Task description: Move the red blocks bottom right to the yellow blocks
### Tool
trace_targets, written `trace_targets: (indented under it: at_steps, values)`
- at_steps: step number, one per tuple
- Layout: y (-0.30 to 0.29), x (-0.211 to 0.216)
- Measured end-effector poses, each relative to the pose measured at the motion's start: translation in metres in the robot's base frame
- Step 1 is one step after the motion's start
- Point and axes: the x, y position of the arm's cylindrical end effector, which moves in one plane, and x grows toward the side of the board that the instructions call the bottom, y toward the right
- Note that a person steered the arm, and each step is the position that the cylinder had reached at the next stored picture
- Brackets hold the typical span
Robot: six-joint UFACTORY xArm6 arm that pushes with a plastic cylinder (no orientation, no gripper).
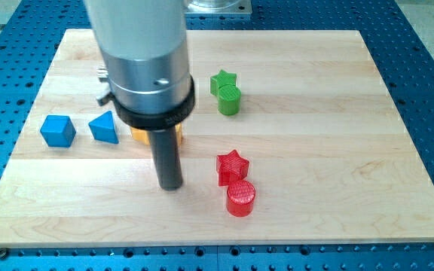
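A pale wooden board (353, 150) lies on a blue perforated table (428, 45), and the blocks are spread across its middle band. Furthest to the view's left sits a blue cube (57, 130), and just beside it to the right, not touching, a blue triangular block (104, 128). Next come the yellow blocks (139, 136), almost wholly hidden behind the arm's wide metal body (145, 68) and its dark collar, so only thin yellow slivers show on either side of the rod and their shapes cannot be made out. My tip (171, 186) rests on the board below those yellow blocks, toward the view's bottom, and to the left of the red pair; a clear strip of wood lies between it and the red star (232, 166), so it touches no block. The tool is a plain rod with nothing to open or close, and it holds nothing. The red star sits right of my tip, near the board's centre, and the red cylinder (240, 198) stands just below and slightly right of it, the two touching or nearly so. Both red blocks lie to the lower right of the yellow ones, near them. Toward the view's top, a green star (221, 80) and a green cylinder (230, 99) sit pressed together, well apart from the red pair.
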Motion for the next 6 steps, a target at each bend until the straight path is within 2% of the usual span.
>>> trace_targets:
  at_steps: [2, 3, 4, 5, 6]
  values:
    - [0.025, 0.047]
    - [0.067, 0.063]
    - [0.123, 0.060]
    - [0.127, 0.038]
    - [0.117, 0.060]
